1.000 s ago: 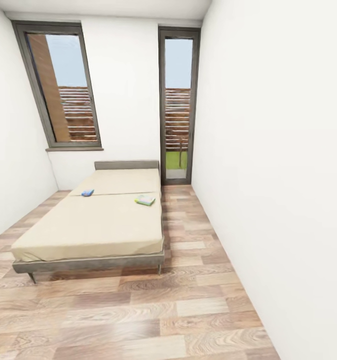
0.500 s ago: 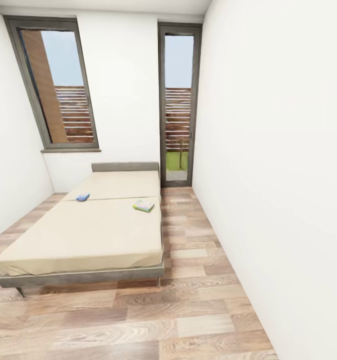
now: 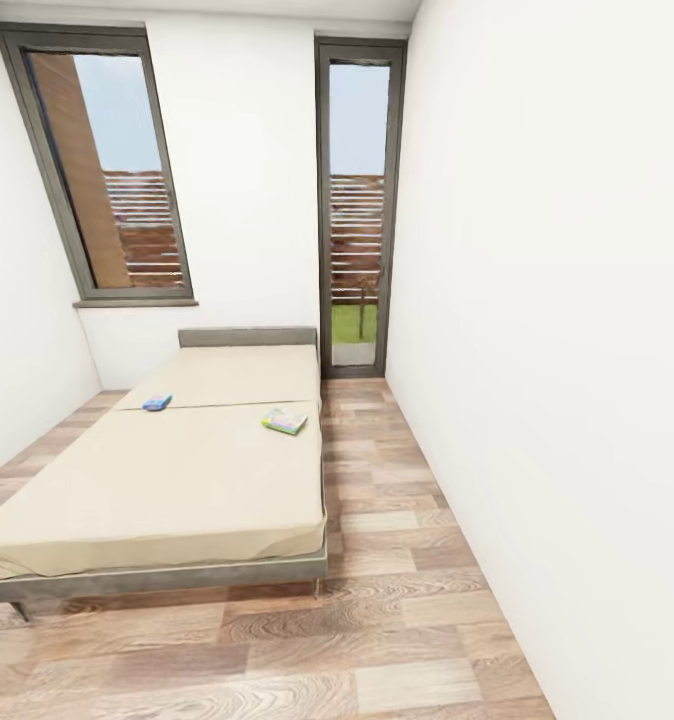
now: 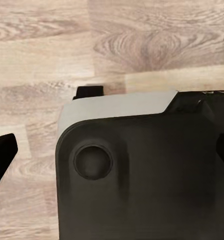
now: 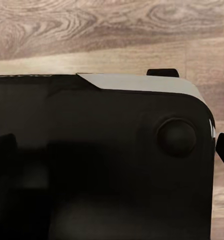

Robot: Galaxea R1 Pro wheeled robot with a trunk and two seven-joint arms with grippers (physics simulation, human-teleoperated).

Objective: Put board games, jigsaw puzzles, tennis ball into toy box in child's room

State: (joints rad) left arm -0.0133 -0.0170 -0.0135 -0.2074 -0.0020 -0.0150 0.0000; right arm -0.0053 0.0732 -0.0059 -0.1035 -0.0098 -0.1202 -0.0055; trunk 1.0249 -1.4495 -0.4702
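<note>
The head view takes in the child's room (image 3: 537, 300): white walls, a wood-plank floor (image 3: 397, 600) running along the right of the bed (image 3: 177, 480), and two tall dark-framed windows (image 3: 102, 170) in the far wall, the right one reaching down to the floor; the bed, long and low with a plain cream cover, lies lengthwise toward the far wall with its grey headboard (image 3: 247, 337) against it, and its near left corner is cut off by the picture's edge. The two wrist views look down instead on the same plank floor and on the robot's dark base (image 4: 141, 185), a black rounded housing with a pale grey panel at its edge and a round knob; dark shapes at the edges of those views are too cropped to name, so I cannot tell whether the left gripper or the right gripper is spread or pressed together. On the bed lie two board games, well apart from each other; the green-white board game (image 3: 285, 421) rests near the bed's right edge, about halfway along; the blue board game (image 3: 157, 403) lies farther left, close to the seam across the cover; their prints are too small to read.
</note>
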